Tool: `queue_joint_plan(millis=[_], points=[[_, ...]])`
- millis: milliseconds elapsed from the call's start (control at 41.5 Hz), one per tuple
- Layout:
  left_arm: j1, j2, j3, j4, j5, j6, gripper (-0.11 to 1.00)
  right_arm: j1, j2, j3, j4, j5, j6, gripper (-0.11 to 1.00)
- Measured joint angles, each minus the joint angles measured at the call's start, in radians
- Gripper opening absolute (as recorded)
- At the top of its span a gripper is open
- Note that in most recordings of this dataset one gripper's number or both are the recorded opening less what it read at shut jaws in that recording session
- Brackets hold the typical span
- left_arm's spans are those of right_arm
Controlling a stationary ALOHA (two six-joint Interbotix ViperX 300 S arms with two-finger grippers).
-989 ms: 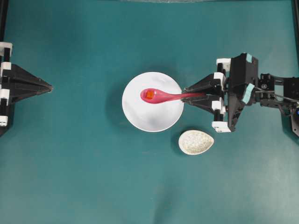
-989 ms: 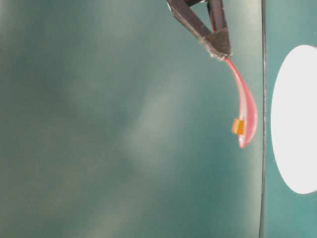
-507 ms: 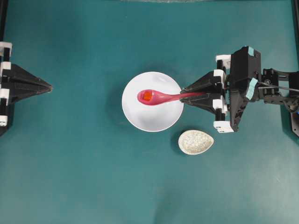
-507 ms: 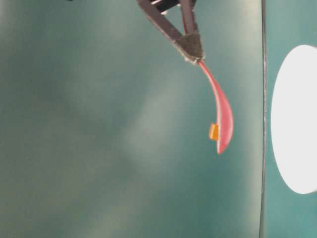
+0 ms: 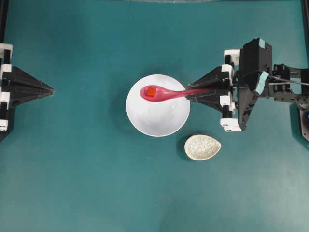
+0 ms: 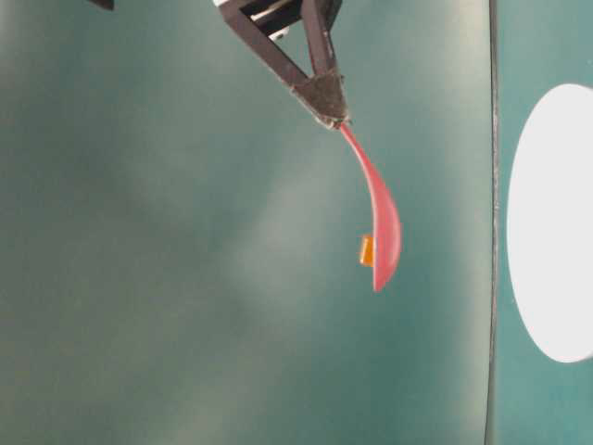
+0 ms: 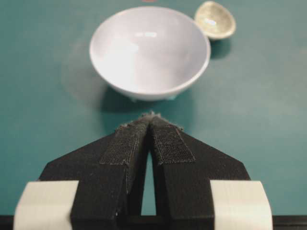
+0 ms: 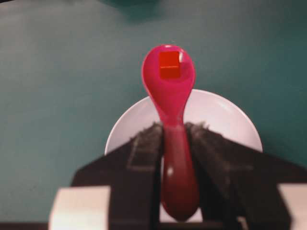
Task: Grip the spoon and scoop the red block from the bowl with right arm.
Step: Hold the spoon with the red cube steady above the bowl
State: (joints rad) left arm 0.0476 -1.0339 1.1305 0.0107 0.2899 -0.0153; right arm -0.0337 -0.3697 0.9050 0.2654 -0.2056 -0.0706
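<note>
My right gripper (image 5: 189, 93) is shut on the handle of the pink spoon (image 5: 166, 92), and the right wrist view shows the handle clamped between its pads (image 8: 144, 148). The red block (image 5: 150, 92) lies in the spoon's scoop (image 8: 169, 72). In the table-level view the spoon (image 6: 382, 227) hangs well off the table with the red block (image 6: 367, 250) on it. Below it stands the white bowl (image 5: 159, 118), which looks empty in the left wrist view (image 7: 149, 48). My left gripper (image 5: 50, 90) rests at the far left, shut and empty (image 7: 151, 117).
A small speckled teardrop dish (image 5: 202, 147) sits on the teal table just right of and below the bowl, also visible in the left wrist view (image 7: 215, 19). The right arm's body (image 5: 251, 87) hovers to the right of the bowl.
The right gripper has lifted the spoon with the red block higher above the bowl; in the overhead view the scoop shifted up and slightly left. The left arm stayed still.
</note>
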Motion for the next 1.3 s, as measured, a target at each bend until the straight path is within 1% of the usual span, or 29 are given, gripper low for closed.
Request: queue_joint_plan(millis=[289, 482, 1302], points=[[0.0, -0.002, -0.002, 0.0, -0.002, 0.0, 0.0, 0.0, -0.005, 0.0, -0.002, 0.002, -0.002, 0.24], [0.0, -0.002, -0.002, -0.002, 0.0, 0.0, 0.0, 0.0, -0.02, 0.0, -0.014, 0.002, -0.003, 0.24], [0.0, -0.002, -0.002, -0.002, -0.002, 0.0, 0.0, 0.0, -0.021, 0.0, -0.015, 0.002, -0.003, 0.24]])
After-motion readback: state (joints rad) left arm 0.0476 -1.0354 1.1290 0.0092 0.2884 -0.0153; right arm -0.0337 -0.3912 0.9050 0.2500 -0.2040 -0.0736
